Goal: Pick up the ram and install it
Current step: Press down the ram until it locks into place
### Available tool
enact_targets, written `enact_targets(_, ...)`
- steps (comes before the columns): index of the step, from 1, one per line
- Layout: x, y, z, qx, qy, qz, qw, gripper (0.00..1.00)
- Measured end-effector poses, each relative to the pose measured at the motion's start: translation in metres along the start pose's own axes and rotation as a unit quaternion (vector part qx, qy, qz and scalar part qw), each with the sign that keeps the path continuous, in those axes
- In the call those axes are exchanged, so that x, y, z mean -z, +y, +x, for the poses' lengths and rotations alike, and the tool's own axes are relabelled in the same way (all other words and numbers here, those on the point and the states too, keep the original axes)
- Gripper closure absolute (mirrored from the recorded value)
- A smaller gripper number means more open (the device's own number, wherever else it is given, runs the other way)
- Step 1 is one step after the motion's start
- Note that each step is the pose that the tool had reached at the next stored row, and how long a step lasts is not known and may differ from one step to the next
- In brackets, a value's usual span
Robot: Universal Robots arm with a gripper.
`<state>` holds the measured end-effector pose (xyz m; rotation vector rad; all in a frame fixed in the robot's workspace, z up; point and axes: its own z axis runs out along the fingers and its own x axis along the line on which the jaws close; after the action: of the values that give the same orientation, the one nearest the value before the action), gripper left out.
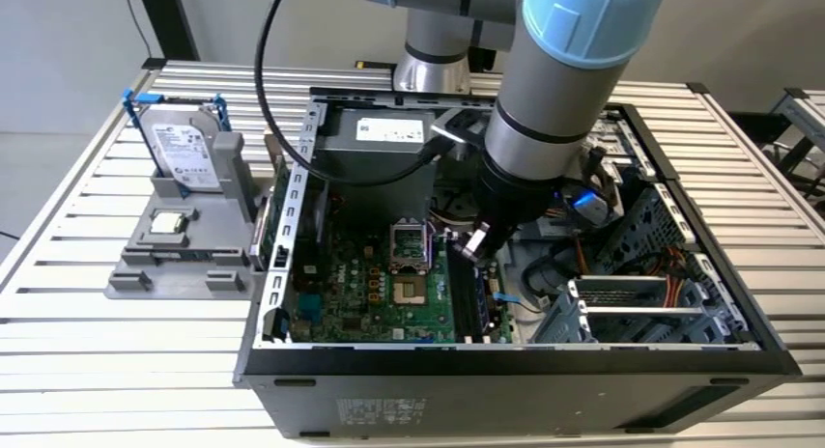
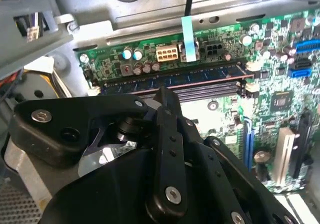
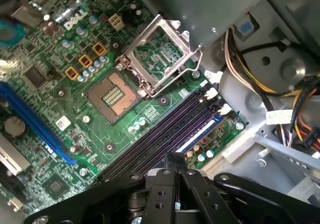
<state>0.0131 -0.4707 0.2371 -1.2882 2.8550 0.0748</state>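
item: ram [image 2: 200, 76] | location: we see it seated in the slot farthest from the socket, on the motherboard [image 3: 75, 49] | tool: gripper [image 1: 473, 243] just above it, fingers drawn narrow, holding nothing | progress: we judge install nearly complete

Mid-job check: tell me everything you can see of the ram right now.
The ram is a long, narrow stick, blue-green along its visible top edge. It stands on edge in the slot nearest the motherboard's edge, parallel to the empty dark slots beside it. White latches sit at the slot's end. The gripper hovers directly over its middle; whether they touch cannot be told.
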Motion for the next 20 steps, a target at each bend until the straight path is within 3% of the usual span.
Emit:
enact_targets(8, 0.0, -0.0016, -0.0014, 0.039, -0.0001, -0.0008, 0.99922, 1.0)
enact_targets(12, 0.0, -0.0023, -0.0021, 0.062, 0.0005, -0.0017, 0.9981, 1.0)
enact_targets(16, 0.0, -0.0024, -0.0021, 0.097, 0.0019, -0.0027, 0.99525, 1.0)
enact_targets(20, 0.0, -0.0024, -0.0021, 0.134, 0.0022, -0.0023, 0.99097, 1.0)
